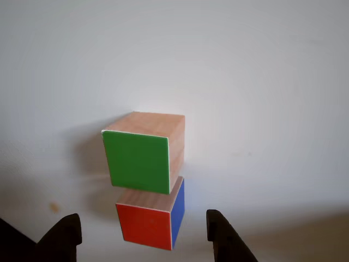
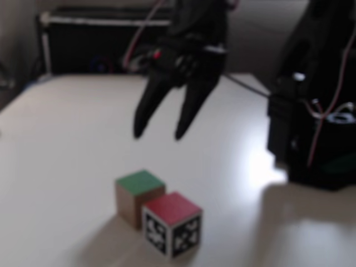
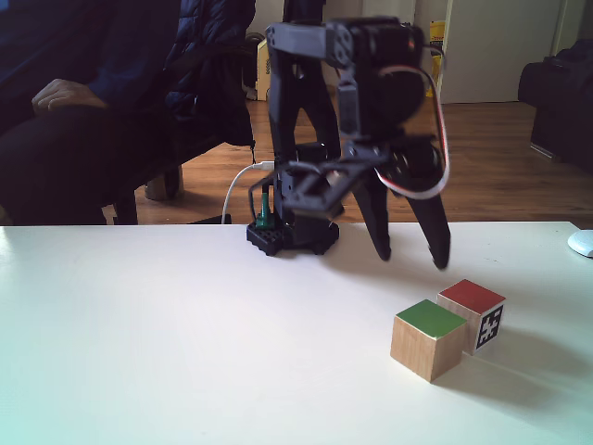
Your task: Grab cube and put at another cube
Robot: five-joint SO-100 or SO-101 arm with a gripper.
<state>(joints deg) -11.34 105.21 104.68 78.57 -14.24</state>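
The cube (image 1: 139,161), light wood with a green face edged in white, rests on the white table (image 1: 262,82). Another cube (image 1: 143,232), with a red and a blue face, sits right against it. Both fixed views show the pair side by side: the green-topped cube (image 2: 139,194) (image 3: 428,338) and the red-topped cube (image 2: 172,222) (image 3: 474,311), which carries black-and-white marker faces. My gripper (image 1: 143,218) (image 2: 158,134) (image 3: 412,260) hangs open above and just behind the cubes. It holds nothing and touches neither cube.
The arm's black base (image 3: 292,236) stands at the table's back. A black arm assembly with cables (image 2: 317,111) stands to the right in a fixed view. A seated person (image 3: 56,93) is behind the table at the left. A white object (image 3: 582,243) lies at the right edge.
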